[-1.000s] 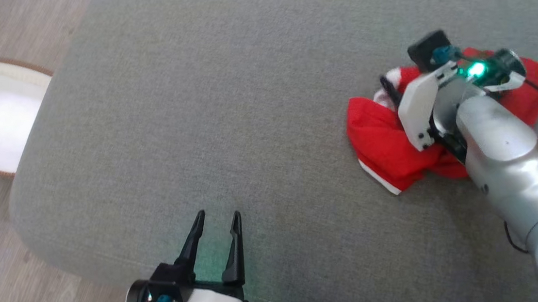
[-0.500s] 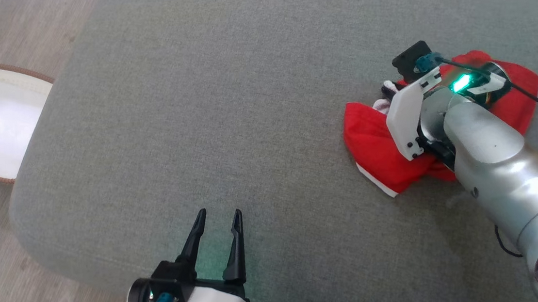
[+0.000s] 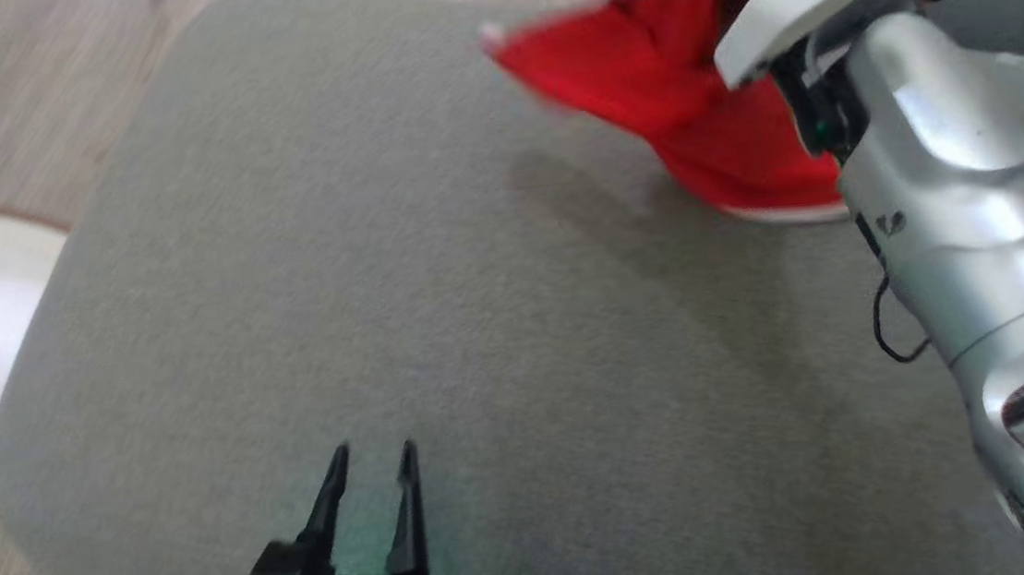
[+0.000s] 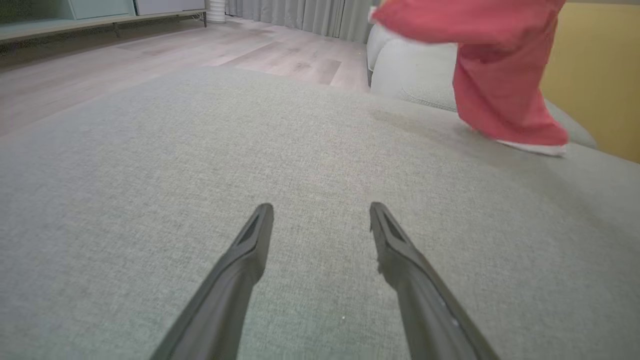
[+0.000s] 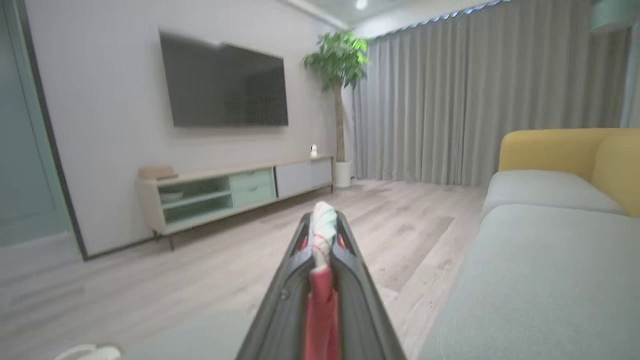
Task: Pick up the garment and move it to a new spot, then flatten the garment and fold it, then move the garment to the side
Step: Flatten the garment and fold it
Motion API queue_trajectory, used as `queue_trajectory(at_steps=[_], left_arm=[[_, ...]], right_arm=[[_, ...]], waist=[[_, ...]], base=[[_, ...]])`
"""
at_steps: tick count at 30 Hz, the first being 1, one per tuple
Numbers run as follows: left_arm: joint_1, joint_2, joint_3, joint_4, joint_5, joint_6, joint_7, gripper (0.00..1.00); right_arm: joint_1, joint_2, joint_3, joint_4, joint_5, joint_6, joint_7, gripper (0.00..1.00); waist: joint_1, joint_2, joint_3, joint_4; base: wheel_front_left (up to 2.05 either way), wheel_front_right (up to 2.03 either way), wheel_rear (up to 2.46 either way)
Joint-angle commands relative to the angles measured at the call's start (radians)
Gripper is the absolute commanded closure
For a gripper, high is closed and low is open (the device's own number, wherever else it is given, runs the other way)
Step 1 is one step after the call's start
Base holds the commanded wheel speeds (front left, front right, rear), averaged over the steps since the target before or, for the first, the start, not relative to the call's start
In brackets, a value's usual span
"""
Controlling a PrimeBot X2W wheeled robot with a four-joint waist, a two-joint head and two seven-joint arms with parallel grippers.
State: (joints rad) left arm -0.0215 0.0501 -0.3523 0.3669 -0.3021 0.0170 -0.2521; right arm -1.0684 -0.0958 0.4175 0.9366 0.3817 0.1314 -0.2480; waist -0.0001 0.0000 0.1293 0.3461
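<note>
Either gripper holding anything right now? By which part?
Right gripper is shut on the red garment, pinching a bunched fold with pale trim; the rest hangs below. Left gripper is open, holding nothing.

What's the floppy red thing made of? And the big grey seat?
The red garment with a white hem looks like thin, soft, matte cloth: it hangs in loose folds from the right gripper. The big grey sofa cushion looks like coarse woven upholstery fabric, matte and speckled; its rounded edges suggest padding inside.
</note>
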Motion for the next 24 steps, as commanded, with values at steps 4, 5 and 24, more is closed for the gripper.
queue_trajectory(at_steps=[4,5,24], left_arm=[[0.001,0.000,0.068,-0.032,0.025,-0.011,-0.010,0.00],[0.007,0.000,0.076,-0.035,0.026,-0.011,-0.010,0.00],[0.026,0.000,0.113,-0.033,0.060,-0.012,-0.010,0.00]], right_arm=[[0.093,0.015,-0.111,-0.157,0.028,-0.001,-0.013,1.00],[0.142,0.008,-0.141,-0.190,0.023,-0.001,-0.013,1.00],[0.894,0.005,-0.577,-0.430,-0.273,-0.001,-0.014,0.00]], waist=[[0.0001,0.0000,-0.073,-0.095],[0.0001,0.0000,-0.083,-0.112],[0.0001,0.0000,-0.101,-0.295]], base=[[0.00,0.00,0.00],[0.00,0.00,0.00],[0.00,0.00,0.00]])
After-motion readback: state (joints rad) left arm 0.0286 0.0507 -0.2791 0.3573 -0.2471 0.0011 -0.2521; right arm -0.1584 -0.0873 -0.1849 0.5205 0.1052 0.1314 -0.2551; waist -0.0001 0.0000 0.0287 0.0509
